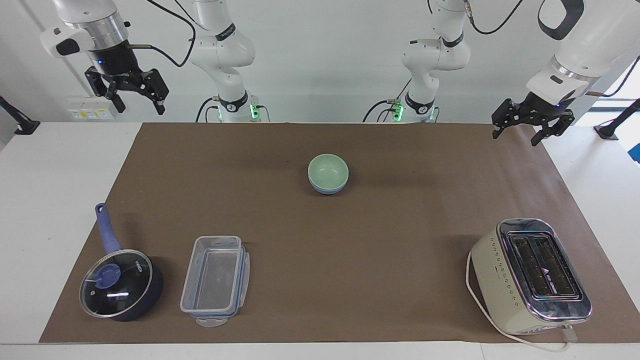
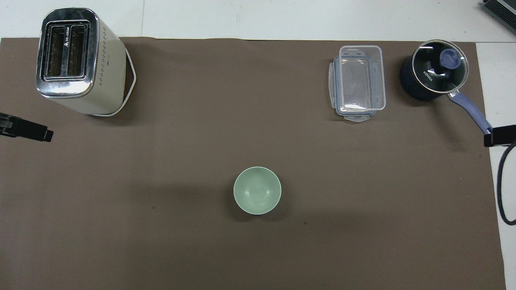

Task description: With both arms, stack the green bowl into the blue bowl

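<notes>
Green bowl (image 1: 328, 169) is sitting nested in blue bowl (image 1: 328, 188) mid-surface, stacking apparently done; right gripper (image 1: 134, 96) and left gripper (image 1: 531, 123) are hanging raised at the ends, jaws wide, holding nothing.

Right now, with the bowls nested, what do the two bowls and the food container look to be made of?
The green bowl and the blue bowl under it: smooth and matte with no sharp glints, likely plastic or melamine, though glazed ceramic can't be ruled out. The food container: clear, slightly glossy plastic; the brown mat shows through its walls, and it has clip flaps and a bluish seal.
</notes>
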Controlling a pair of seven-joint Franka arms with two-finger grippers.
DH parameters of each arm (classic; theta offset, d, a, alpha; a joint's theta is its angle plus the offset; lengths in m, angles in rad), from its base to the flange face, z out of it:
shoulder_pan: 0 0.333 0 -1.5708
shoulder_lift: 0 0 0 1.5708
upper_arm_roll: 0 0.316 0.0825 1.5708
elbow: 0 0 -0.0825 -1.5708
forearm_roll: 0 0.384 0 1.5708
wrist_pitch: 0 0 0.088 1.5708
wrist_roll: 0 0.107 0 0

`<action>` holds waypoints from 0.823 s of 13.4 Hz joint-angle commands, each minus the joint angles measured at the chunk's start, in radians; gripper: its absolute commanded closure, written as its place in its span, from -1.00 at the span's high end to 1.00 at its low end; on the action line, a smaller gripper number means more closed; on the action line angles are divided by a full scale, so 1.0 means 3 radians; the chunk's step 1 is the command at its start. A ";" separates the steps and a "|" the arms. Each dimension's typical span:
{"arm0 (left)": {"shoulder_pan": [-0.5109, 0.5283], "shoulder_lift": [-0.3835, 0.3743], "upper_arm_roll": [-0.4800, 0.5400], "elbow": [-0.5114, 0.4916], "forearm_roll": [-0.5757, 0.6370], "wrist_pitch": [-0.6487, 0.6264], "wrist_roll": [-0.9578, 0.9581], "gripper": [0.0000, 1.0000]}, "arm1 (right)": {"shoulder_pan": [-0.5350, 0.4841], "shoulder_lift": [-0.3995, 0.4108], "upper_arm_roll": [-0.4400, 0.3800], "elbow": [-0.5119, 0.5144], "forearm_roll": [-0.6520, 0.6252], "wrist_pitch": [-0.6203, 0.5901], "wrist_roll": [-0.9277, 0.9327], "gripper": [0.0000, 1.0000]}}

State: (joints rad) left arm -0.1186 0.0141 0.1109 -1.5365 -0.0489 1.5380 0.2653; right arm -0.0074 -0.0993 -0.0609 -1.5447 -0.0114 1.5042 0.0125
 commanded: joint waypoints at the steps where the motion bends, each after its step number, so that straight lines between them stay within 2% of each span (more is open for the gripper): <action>1: -0.0014 0.0014 -0.0001 0.0065 0.0061 -0.0029 -0.0035 1.00 | 0.0004 -0.0042 0.0039 -0.0041 -0.0070 -0.0054 -0.0047 1.00; 5: -0.0014 0.0014 -0.0001 0.0065 0.0061 -0.0034 -0.0035 1.00 | 0.0004 -0.0139 0.0034 -0.0255 -0.0054 -0.0008 -0.0052 1.00; 11: -0.0014 0.0014 -0.0001 0.0060 0.0061 -0.0034 -0.0035 1.00 | 0.0009 -0.0129 0.0039 -0.0240 -0.0049 -0.0034 -0.0032 1.00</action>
